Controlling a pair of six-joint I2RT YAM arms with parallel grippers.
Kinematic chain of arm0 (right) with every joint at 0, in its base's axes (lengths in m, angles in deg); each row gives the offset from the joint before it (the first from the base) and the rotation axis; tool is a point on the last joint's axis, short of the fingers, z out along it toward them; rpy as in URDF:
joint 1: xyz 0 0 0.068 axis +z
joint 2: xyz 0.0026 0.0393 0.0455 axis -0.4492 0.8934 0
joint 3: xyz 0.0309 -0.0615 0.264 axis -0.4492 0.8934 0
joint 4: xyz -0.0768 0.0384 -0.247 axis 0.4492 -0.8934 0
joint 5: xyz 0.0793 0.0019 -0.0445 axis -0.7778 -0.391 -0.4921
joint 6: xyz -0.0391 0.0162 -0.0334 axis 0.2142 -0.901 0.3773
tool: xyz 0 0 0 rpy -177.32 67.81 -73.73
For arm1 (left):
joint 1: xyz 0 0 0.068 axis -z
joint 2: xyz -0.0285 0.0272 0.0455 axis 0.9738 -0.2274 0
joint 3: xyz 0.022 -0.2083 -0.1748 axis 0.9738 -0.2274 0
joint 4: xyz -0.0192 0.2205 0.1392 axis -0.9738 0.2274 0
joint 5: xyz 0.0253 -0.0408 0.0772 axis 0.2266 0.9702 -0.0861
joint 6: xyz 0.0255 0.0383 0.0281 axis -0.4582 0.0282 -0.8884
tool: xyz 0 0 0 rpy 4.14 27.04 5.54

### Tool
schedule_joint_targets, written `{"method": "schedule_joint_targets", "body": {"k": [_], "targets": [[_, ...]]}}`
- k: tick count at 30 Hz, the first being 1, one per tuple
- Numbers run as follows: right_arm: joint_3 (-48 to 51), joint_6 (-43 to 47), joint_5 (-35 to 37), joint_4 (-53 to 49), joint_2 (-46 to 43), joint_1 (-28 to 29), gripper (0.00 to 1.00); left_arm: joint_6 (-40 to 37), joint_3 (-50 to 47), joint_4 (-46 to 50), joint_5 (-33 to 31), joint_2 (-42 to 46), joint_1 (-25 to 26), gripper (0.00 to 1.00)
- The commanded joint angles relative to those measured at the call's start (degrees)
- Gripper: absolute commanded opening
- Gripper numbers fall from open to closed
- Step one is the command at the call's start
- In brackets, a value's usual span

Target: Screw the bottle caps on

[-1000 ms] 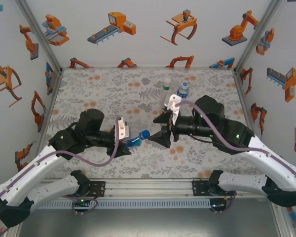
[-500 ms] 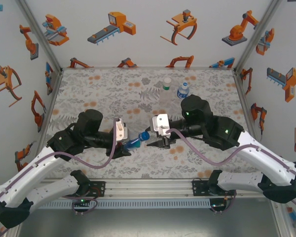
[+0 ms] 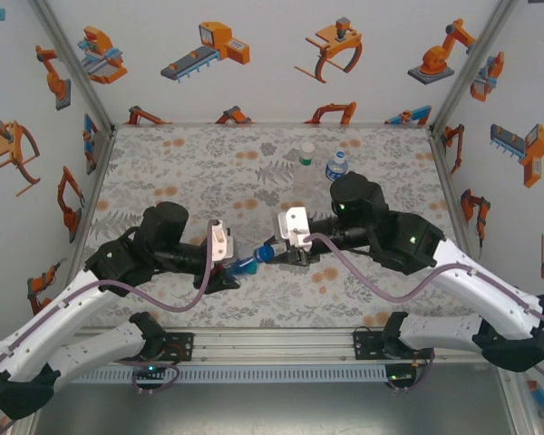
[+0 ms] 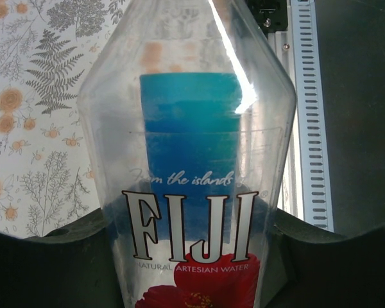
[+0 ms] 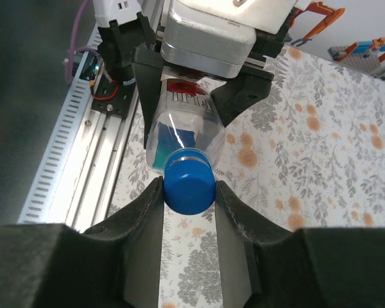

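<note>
The Fiji bottle point(image 4: 192, 192), thin clear plastic, is probably light and easy to dent. It lies roughly on its side, clamped across its body in the left claw point(image 3: 228, 265), with the neck reaching out past the fingertips. Its blue cap point(image 5: 188, 186), small and hard, sits on that neck squarely inside the right claw point(image 3: 278, 253). That claw pinches the cap's rim from both sides, a sound hold for twisting.
</note>
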Motion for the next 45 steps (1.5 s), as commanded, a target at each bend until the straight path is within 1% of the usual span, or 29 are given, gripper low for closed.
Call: {"method": "schedule_joint_targets", "body": {"k": [1, 3, 5, 6, 8, 10, 13, 15, 18, 19, 21, 23, 24, 25, 28, 29, 33, 34, 35, 37, 40, 45], "targets": [[-0.99, -7.02, -1.16, 1.38, 0.69, 0.2, 0.26, -0.55, 0.36, -0.81, 0.68, 0.55, 0.07, 0.0], [-0.62, -13.11, -0.12, 1.74, 0.68, 0.21, 0.17, -0.54, 0.44, -0.73, 0.25, 0.59, 0.07, 0.0], [0.32, -22.47, 1.11, 3.4, 0.49, 0.2, 0.05, -0.44, 0.45, -0.68, -0.3, 0.55, 0.07, 0.0], [1.38, -28.72, 2.23, 5.29, 0.27, 0.18, 0.0, -0.51, 0.45, -0.74, -0.49, 0.55, 0.07, 0.0], [3.71, -41.71, 5.1, 9.33, -0.3, 0.21, 0.0, -0.43, 0.37, -0.99, -1.01, 0.42, 0.07, 0.0], [5.67, -56.27, 11.55, 11.85, -0.96, 0.24, 0.0, -0.25, 0.27, -1.52, -1.45, 0.21, 0.07, 0.0], [6.07, -76.57, 20.71, 9.02, -1.06, 0.16, 0.0, 0.12, 0.11, -2.3, -1.81, -0.07, 0.07, 0.0], [6.07, -89.5, 23.82, 6.75, -0.85, -0.02, 0.0, 0.49, -0.06, -2.82, -2.33, -0.09, 0.09, 0.0], [7.23, -104.02, 27.1, 3.6, -0.67, -0.43, 0.0, 0.8, -0.6, -4.02, -3.17, -0.17, 0.11, 0.0], [7.74, -106.97, 27.82, 3.21, -0.66, -0.43, 0.0, 0.89, -0.75, -4.31, -3.39, -0.29, 0.09, 0.0], [9.37, -109.88, 28.86, 5.51, -0.99, -0.45, 0.0, 0.78, -0.6, -4.43, -3.61, -0.56, 0.11, 0.0], [9.3, -109.92, 30.24, 5.64, -1.03, -0.42, 0.0, 0.79, -0.6, -4.55, -3.58, -0.78, 0.07, 0.0], [8.87, -109.3, 30.56, 5.6, -1.18, -0.4, 0.01, 0.81, -0.6, -4.56, -3.58, -0.78, 0.14, 0.0], [8.55, -108.54, 30.88, 5.53, -1.13, -0.44, 0.05, 0.77, -0.6, -4.7, -3.6, -0.86, 0.12, 0.0], [6.69, -102.04, 30.49, 5.4, -0.76, -0.42, 0.22, 0.72, -0.6, -4.74, -3.51, -0.87, 0.11, 0.0], [5.88, -98.98, 30.31, 5.42, -0.73, -0.42, 0.29, 0.65, -0.6, -4.71, -3.55, -0.8, 0.11, 0.0], [3.63, -82.61, 30.35, 5.9, -2.63, -0.52, 0.56, 0.72, -0.86, -4.35, -3.41, -0.12, 0.07, 0.0], [3.34, -79.45, 30.34, 5.95, -3.34, -0.53, 0.59, 0.7, -0.96, -4.18, -3.37, 0.06, 0.09, 0.0], [3.07, -74.08, 30.39, 6.27, -4.13, -0.63, 0.62, 0.79, -1.03, -4.09, -3.33, 0.24, 0.07, 0.0], [2.41, -65.01, 29.18, 6.7, -5.45, -0.79, 0.66, 0.79, -1.16, -3.74, -2.99, 0.55, 0.11, 0.0], [0.87, -50.52, 24.33, 6.75, -6.42, -1.04, 0.66, 0.69, -1.04, -3.27, -2.38, 0.67, 0.19, 0.0], [-1.69, -26.28, 8.04, 5.33, -5.85, -1.01, 0.64, 0.46, -0.69, -2.92, -0.04, 0.6, 0.14, 0.0]]}}
